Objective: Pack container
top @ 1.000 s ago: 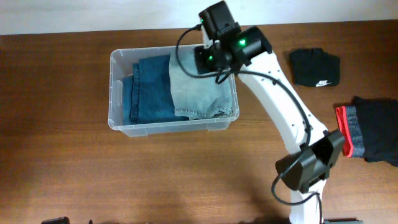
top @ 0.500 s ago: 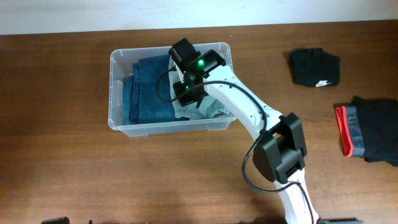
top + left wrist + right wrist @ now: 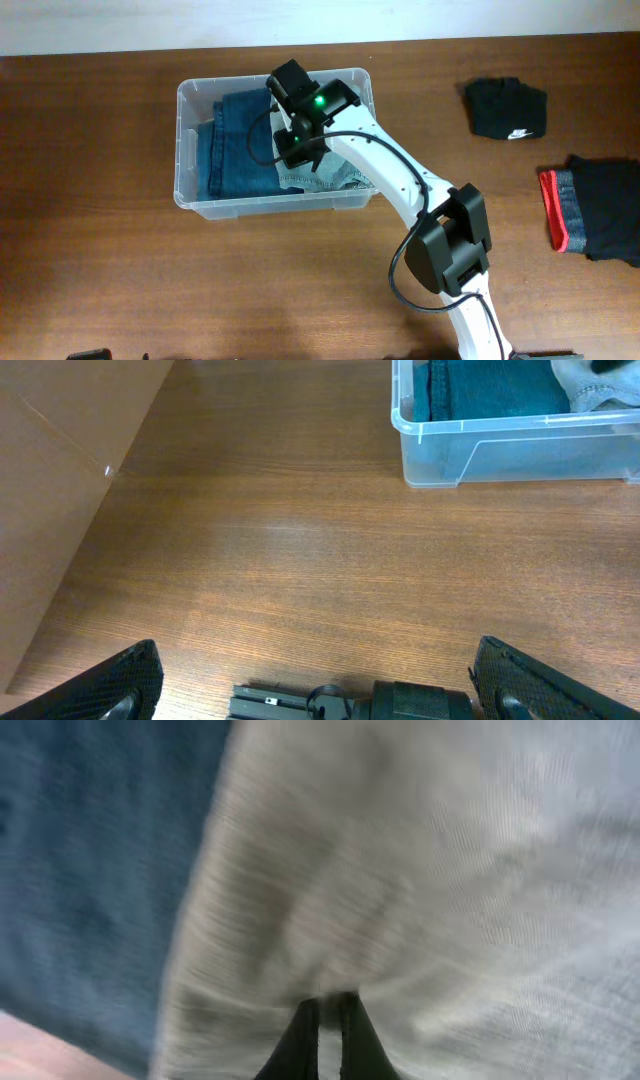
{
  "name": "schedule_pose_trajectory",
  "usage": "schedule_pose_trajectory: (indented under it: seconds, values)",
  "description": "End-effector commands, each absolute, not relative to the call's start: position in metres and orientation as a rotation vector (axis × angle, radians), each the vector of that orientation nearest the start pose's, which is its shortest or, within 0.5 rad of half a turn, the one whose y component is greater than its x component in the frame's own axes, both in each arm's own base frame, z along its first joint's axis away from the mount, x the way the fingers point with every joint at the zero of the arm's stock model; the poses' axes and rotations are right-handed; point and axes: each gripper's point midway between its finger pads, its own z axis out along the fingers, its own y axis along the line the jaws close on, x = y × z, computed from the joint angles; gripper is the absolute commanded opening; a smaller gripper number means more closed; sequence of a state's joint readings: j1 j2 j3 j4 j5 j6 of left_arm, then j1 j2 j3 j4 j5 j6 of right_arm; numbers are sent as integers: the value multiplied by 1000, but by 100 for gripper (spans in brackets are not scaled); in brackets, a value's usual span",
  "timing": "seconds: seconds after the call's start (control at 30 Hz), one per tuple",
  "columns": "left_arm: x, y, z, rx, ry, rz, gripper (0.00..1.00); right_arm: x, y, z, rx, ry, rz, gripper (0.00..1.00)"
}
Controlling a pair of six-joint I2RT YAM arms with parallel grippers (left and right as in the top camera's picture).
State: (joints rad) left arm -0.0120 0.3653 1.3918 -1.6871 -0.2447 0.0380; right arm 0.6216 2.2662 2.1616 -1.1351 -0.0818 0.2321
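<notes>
Currently the right gripper (image 3: 325, 1005), closed, touches pale denim (image 3: 400, 870) inside the container (image 3: 186, 140); the left gripper (image 3: 315, 650) stands fully open above the worktop (image 3: 300, 540).

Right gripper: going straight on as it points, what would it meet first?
The pale washed-denim garment in the clear plastic container; the shut right gripper looks nearly on it, depth unclear.

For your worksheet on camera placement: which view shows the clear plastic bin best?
Overhead: the whole bin shows, rim and folded jeans inside, though the right arm covers part. The left wrist view catches only a corner; the right wrist view shows just cloth.
</notes>
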Motion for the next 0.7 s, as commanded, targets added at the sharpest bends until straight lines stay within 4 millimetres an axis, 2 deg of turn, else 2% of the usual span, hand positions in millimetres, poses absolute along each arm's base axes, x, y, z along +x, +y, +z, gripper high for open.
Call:
schedule_pose_trajectory:
  seconds: [0.0, 0.27, 0.37, 0.47, 0.67]
  values:
    - [39, 44, 301, -81, 2220, 304, 99, 416, 333, 159, -599, 2681, 393, 4]
    - [39, 44, 301, -81, 2220, 304, 100, 441, 352, 166, -581, 2560, 447, 4]
    - [39, 44, 301, -81, 2220, 304, 99, 444, 353, 161, -579, 2560, 446, 4]
    - [39, 44, 301, -81, 2220, 304, 99, 444, 352, 144, -582, 2593, 423, 4]
    - [39, 44, 301, -81, 2220, 304, 99, 441, 350, 93, -597, 2689, 378, 4]
